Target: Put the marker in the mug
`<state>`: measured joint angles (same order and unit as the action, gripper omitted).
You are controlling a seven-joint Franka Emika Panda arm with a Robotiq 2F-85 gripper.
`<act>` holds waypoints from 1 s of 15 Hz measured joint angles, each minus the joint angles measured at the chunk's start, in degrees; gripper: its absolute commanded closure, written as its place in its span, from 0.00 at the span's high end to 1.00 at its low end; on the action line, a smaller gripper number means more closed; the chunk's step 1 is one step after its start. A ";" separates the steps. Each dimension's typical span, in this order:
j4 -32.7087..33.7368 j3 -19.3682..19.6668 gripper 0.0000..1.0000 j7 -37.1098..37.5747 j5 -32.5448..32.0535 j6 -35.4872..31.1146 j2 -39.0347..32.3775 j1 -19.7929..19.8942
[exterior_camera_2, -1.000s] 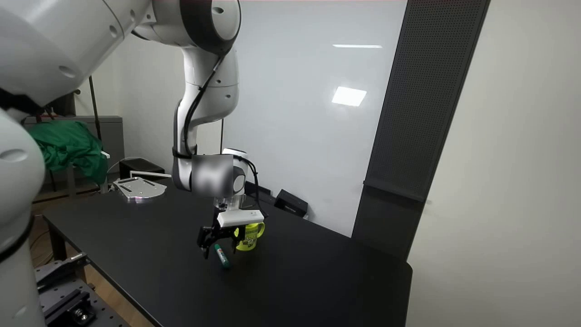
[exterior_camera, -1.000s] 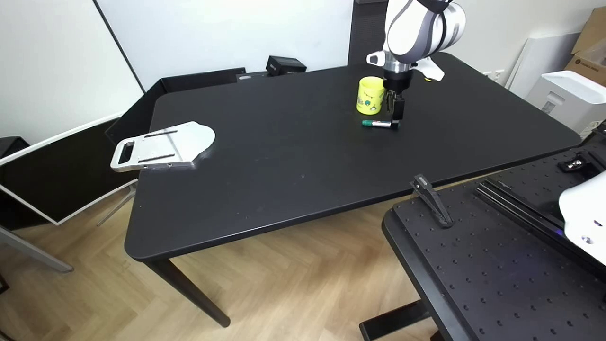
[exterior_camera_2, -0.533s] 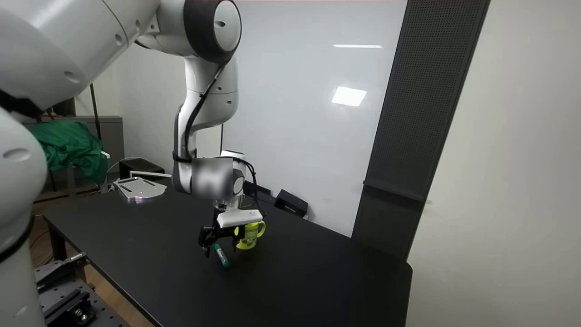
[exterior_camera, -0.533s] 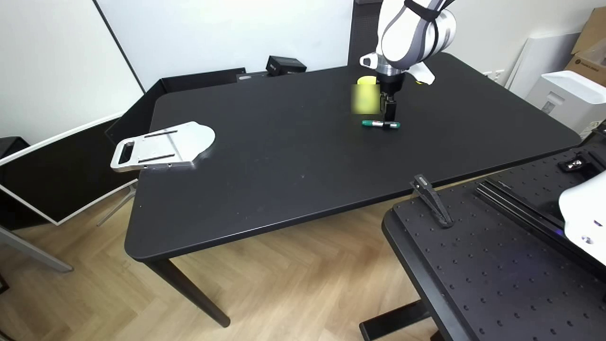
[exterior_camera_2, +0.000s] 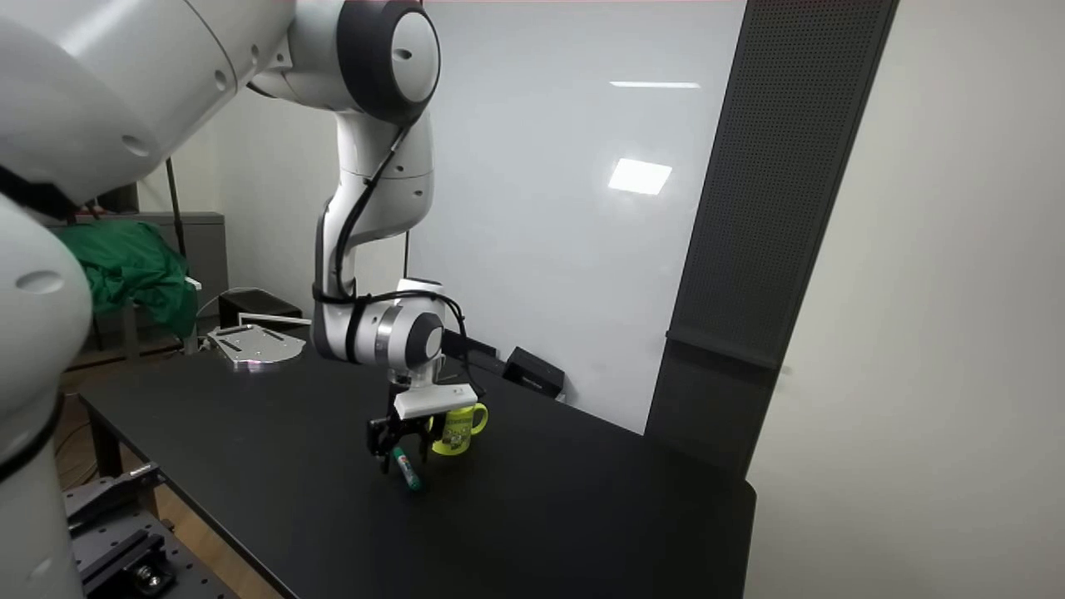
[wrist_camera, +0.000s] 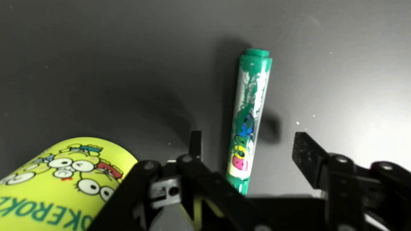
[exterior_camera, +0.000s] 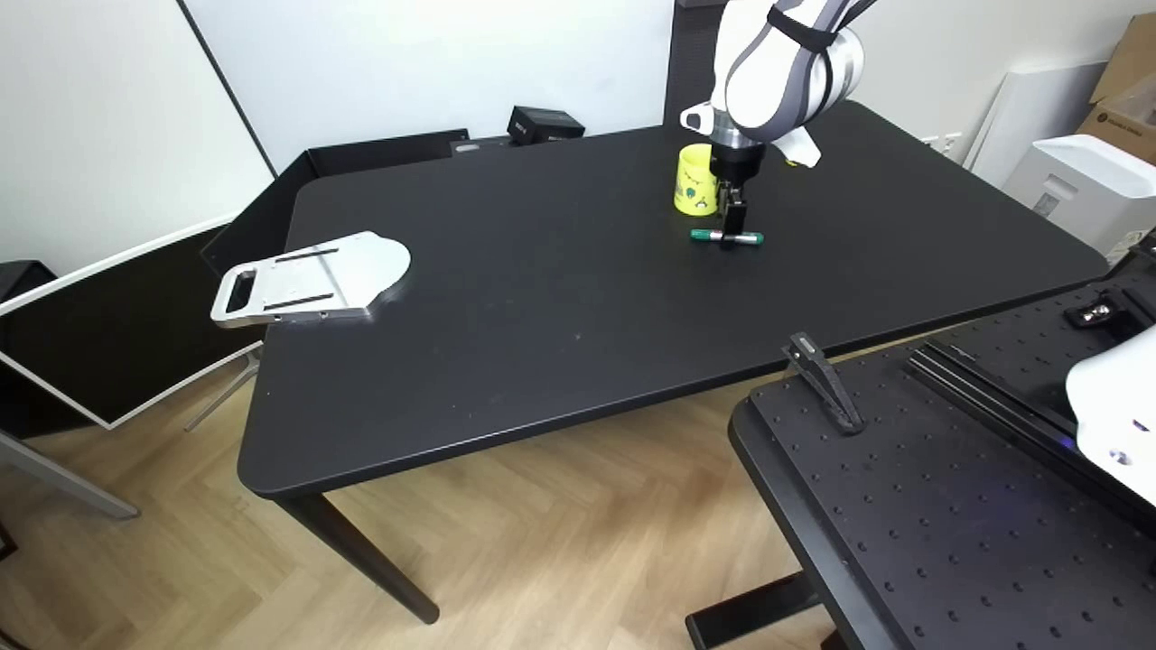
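On the black worktop [exterior_camera: 506, 307], the green marker [wrist_camera: 249, 118] lies flat beneath the gripper [wrist_camera: 248, 143], whose jaws stand wide, one to either side of it. Just beside stands the yellow mug [wrist_camera: 61, 189] (upright, printed with cartoon faces); well apart lies a pale, flat plate [exterior_camera: 316, 275].

A black table [exterior_camera: 506, 343] with rounded corners stands on a floor [exterior_camera: 506, 560] of pale wood laid in a zigzag. Behind it rises a shiny white board [exterior_camera_2: 532, 266] that catches a bright patch of light [exterior_camera_2: 639, 176]; beside the board stands a tall grey panel [exterior_camera_2: 770, 166], finely dotted, then an off-white wall [exterior_camera_2: 940, 274]. A white bin [exterior_camera: 1084, 199] and a cardboard box [exterior_camera: 1120, 131] show beyond the table, and a green cloth [exterior_camera_2: 125, 266] hangs in front of a grey cabinet [exterior_camera_2: 208, 258].
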<state>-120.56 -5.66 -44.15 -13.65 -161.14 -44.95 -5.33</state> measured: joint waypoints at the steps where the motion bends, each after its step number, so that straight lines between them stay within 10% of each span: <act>1: 0.06 0.24 0.38 0.57 -0.16 -0.07 0.00 -0.34; 7: 0.57 1.70 0.00 3.73 -1.63 -0.07 0.00 -1.16; 15: 1.38 -4.03 0.05 2.86 -0.48 6.69 1.38 5.76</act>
<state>-119.18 -9.69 -41.30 -14.13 -154.46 -43.57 0.43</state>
